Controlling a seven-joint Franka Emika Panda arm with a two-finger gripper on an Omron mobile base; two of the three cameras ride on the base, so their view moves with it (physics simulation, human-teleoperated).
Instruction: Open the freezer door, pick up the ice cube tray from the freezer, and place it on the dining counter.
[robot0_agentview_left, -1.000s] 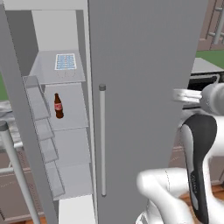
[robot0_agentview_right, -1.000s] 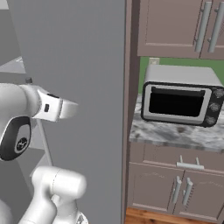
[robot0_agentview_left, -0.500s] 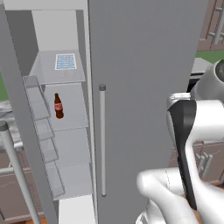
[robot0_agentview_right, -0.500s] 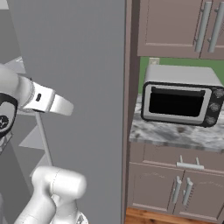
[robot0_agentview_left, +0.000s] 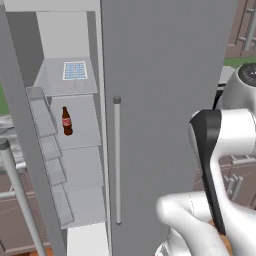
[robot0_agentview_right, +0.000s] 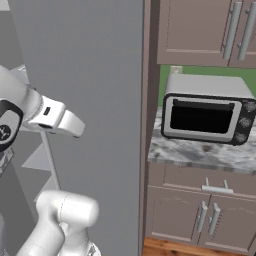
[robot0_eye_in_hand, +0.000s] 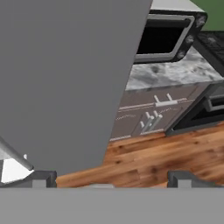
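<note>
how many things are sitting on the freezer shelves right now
2: the ice cube tray on the upper shelf, toward the back, and a brown bottle upright on the shelf below. The closed door beside it may hide more.

In the left base view the white arm (robot0_agentview_left: 220, 165) now rises higher and closer, covering more of the wide grey door (robot0_agentview_left: 165, 100); in the right base view its forearm (robot0_agentview_right: 55, 116) reaches higher.

Matte grey freezer door (robot0_agentview_left: 20, 165); marbled counter (robot0_agentview_right: 200, 152); wood floor (robot0_eye_in_hand: 166, 157).
</note>
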